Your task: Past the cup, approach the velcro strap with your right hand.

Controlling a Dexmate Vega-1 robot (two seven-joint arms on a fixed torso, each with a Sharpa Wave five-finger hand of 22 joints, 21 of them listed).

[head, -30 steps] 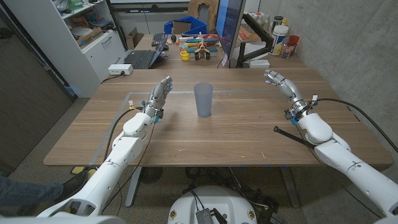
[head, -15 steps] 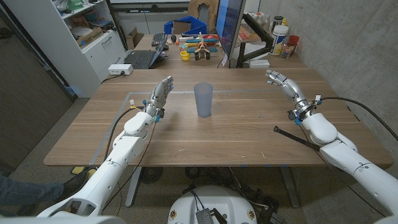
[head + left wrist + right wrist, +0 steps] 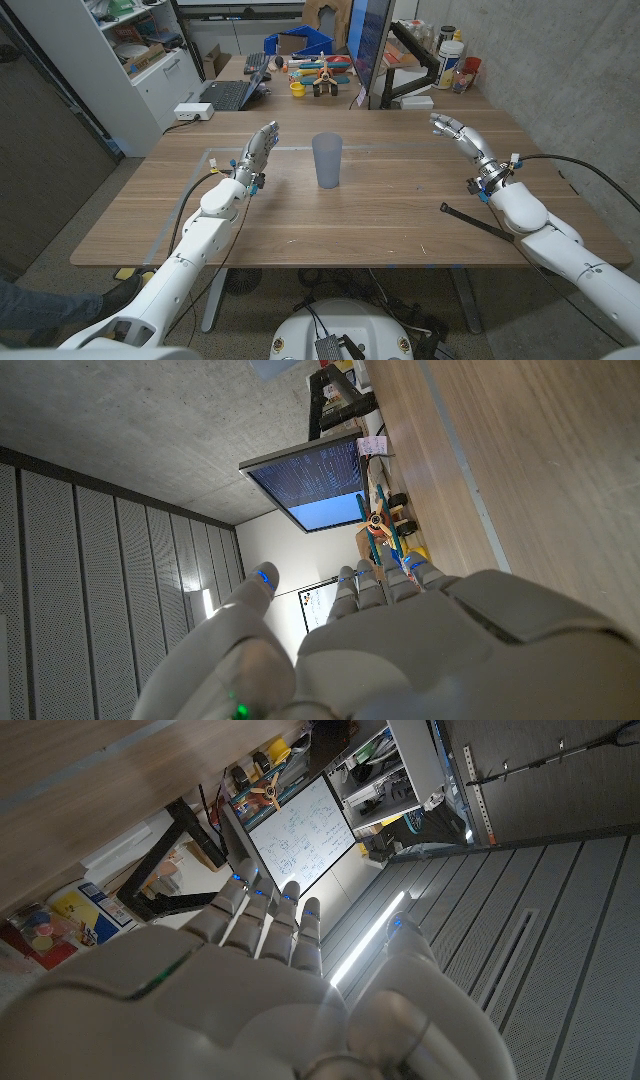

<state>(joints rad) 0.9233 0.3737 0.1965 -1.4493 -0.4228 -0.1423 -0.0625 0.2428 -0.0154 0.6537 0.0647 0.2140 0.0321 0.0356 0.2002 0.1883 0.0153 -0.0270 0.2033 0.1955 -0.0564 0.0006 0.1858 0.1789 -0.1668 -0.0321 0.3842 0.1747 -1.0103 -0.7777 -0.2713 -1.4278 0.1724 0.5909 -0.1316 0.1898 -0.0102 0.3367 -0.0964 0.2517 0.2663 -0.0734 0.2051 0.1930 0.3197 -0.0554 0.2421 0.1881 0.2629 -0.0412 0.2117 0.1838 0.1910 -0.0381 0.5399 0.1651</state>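
Black and flat, the thin velcro strap (image 3: 478,221) lies on the wooden table (image 3: 380,215) near its front right edge, running slantwise from its free end toward the robot's right forearm, which it meets or passes under; the far end cannot be made out. The right hand (image 3: 459,133) is raised above the table's right rear part, well beyond the strap, fingers (image 3: 441,122) partly bent and apart, holding nothing; the right wrist view confirms partly bent, spread fingers (image 3: 262,912) pointing away over the table's far edge. The translucent grey-blue plastic cup (image 3: 327,160) stands upright at mid-table, well apart from both strap and right hand. The left hand (image 3: 257,153) is poised left of the cup, fingers straight and released, grasping nothing; the left wrist view shows the same outstretched fingers (image 3: 372,582).

Judgement of the step: the approach is not yet made, since the hand sits farther back than the strap. To do it well, the hand would need to draw back toward the robot and descend, with the wrist turned so the fingertips point down at the strap's exposed free end, not at the stretch by the forearm. The cup stands far enough to the side that a sweep kept on the right half of the table should leave it undisturbed. Fingers are best kept apart until they are just above the strap
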